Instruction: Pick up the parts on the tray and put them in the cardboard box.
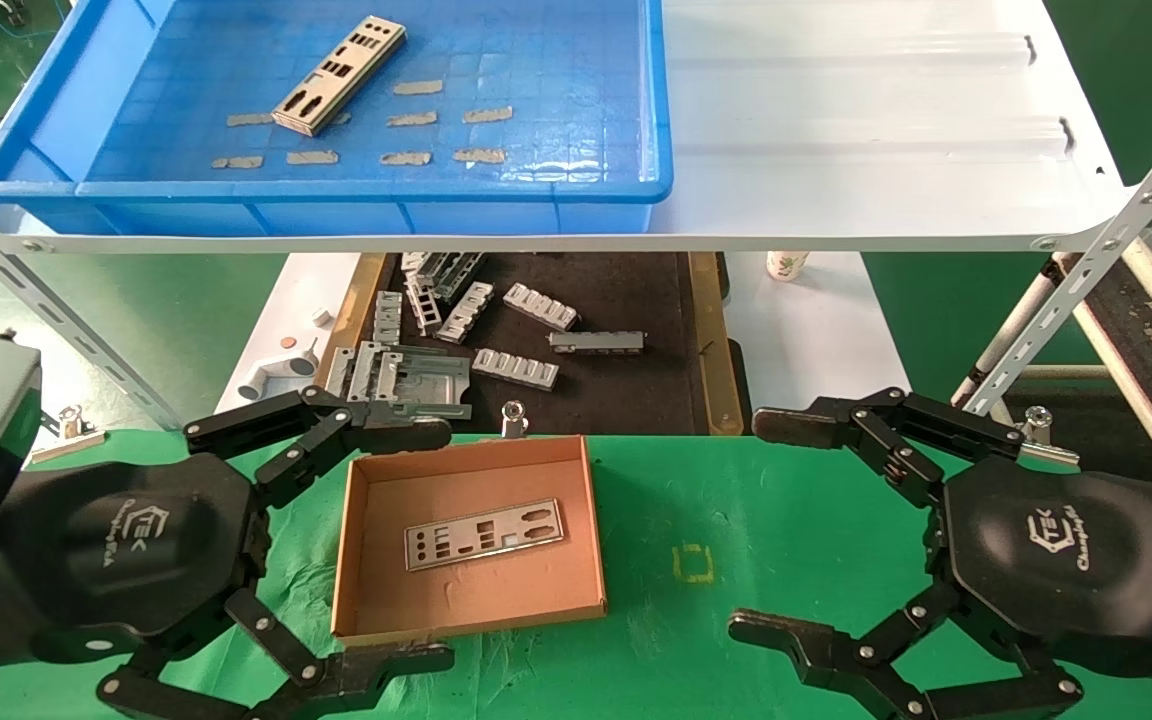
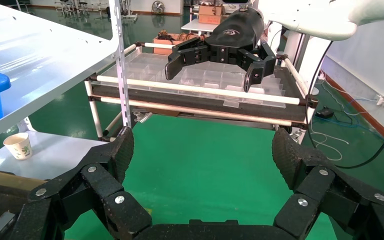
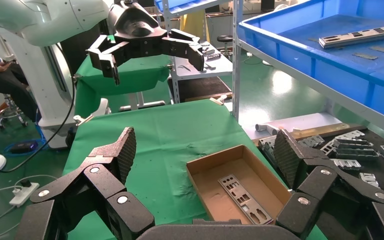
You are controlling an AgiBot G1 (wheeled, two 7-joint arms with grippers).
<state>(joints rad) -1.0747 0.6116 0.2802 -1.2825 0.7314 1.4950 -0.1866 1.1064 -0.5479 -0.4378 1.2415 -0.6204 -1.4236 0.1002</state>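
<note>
A stack of silvery punched parts (image 1: 339, 75) lies slantwise in the blue tray (image 1: 366, 215) on the white upper shelf; the right wrist view shows it too (image 3: 360, 36). Another part (image 1: 485, 533) lies flat in the cardboard box (image 1: 476, 590) on the green table, also in the right wrist view (image 3: 243, 198). My left gripper (image 1: 436, 545) hovers open and empty at the box's left side, one finger over its back corner and one by its front corner. Right of the box, my right gripper (image 1: 754, 527) hangs open and empty over the green cloth. Each wrist view shows the other gripper far off.
Beige tape scraps (image 1: 416, 120) dot the tray floor. Under the shelf a black-floored tray (image 1: 626, 390) holds grey ribbed brackets (image 1: 514, 367). A paper cup (image 1: 786, 263) stands beside it. Slanted slotted shelf struts (image 1: 1086, 290) rise at both sides. A yellow square mark (image 1: 693, 563) sits on the cloth.
</note>
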